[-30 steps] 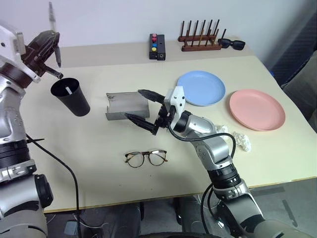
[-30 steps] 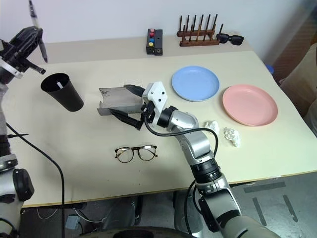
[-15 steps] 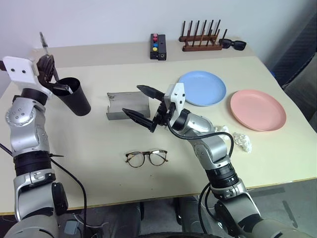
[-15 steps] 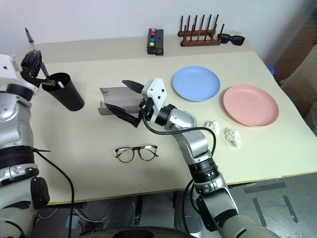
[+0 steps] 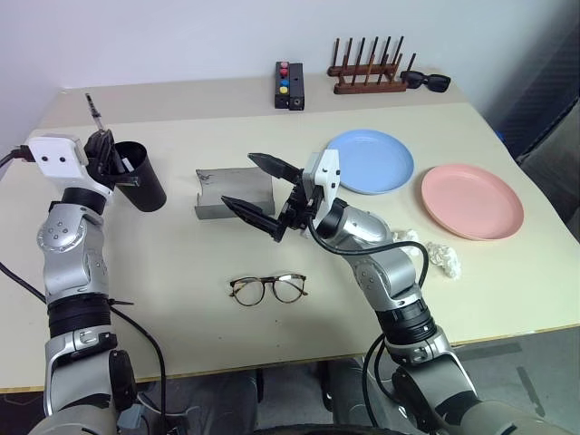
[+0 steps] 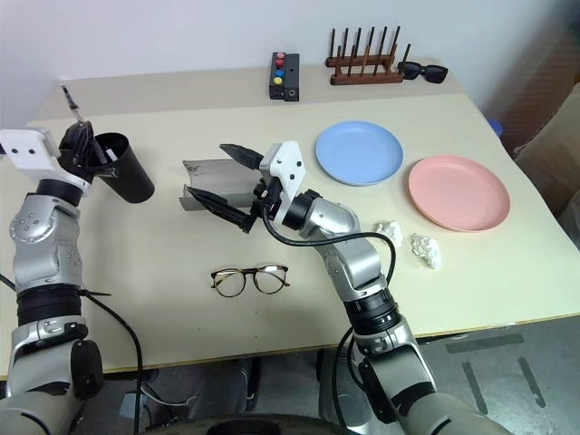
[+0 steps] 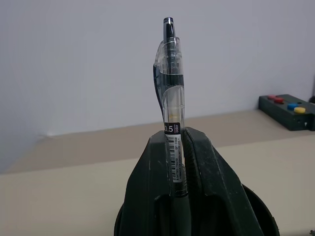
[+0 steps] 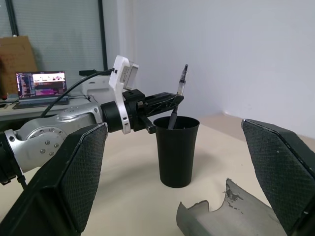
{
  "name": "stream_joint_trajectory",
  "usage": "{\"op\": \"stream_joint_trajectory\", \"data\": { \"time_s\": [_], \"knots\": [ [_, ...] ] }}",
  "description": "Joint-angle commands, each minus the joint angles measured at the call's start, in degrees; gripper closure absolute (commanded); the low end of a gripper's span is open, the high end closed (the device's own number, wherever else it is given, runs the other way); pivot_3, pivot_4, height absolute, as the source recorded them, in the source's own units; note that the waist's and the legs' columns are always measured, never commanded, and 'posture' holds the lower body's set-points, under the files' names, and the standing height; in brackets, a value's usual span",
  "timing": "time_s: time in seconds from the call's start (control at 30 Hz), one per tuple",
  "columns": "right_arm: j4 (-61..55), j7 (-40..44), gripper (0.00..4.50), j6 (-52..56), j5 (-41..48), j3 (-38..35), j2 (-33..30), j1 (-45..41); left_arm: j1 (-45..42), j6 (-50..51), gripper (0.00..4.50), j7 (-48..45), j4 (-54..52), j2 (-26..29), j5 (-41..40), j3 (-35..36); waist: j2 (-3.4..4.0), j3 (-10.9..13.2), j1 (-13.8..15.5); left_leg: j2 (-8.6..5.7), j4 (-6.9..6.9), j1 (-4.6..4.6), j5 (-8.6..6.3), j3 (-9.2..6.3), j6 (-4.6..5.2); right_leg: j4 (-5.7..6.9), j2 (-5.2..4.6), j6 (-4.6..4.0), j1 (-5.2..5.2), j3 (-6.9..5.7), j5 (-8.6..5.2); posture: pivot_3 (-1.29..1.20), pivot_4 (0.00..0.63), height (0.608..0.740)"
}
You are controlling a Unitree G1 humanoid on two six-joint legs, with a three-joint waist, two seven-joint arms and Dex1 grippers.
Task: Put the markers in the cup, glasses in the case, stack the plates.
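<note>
Left pincer (image 5: 107, 154) clenched on dark clear-topped marker (image 7: 172, 108), tip inside tall black cup (image 5: 145, 181); right pincer (image 5: 258, 195) released. Advice: release only when marker upright.

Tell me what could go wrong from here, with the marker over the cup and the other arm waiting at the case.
1. The left gripper pinches the marker partway down, its lower end just inside the cup; releasing tilted, it might catch the rim or tip the cup.
2. The right gripper hovers open right over the case and could knock it.
3. The glasses lie near the table's front, close under the right arm; a low sweep may push them.
</note>
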Motion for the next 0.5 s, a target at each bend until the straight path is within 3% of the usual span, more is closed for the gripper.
{"op": "stream_joint_trajectory", "data": {
  "time_s": [0.03, 0.33, 0.5],
  "knots": [
    [-2.8, 0.3, 0.0, -0.6, 1.1, -0.1, 0.7, -0.6, -0.3, -0.3, 4.48, 0.8, -2.2, 0.0, -0.9, 0.5, 0.0, 0.0, 0.0, 0.0, 0.0, 0.0, 0.0, 0.0, 0.0, 0.0, 0.0, 0.0, 0.0, 0.0, 0.0, 0.0, 0.15, 0.734],
    [-2.9, 0.3, 0.0, -0.4, 1.2, 0.0, 0.6, -0.5, 0.2, 1.4, 4.48, 0.6, -3.9, -0.4, -2.2, 0.1, 0.0, 0.0, 0.0, 0.0, -0.01, 0.0, 0.0, 0.0, 0.0, -0.03, 0.0, 0.0, 0.0, 0.0, 0.0, 0.0, 0.15, 0.734],
    [-2.8, 0.5, 0.0, -0.5, 1.2, 0.0, 0.5, -0.5, 0.4, 1.6, 2.28, 1.5, -4.3, -0.6, -1.7, 0.0, 0.0, 0.0, 0.0, 0.0, -0.02, 0.0, 0.0, 0.0, 0.0, -0.06, 0.0, 0.0, 0.0, 0.0, 0.0, 0.0, 0.15, 0.734]
  ]
}}
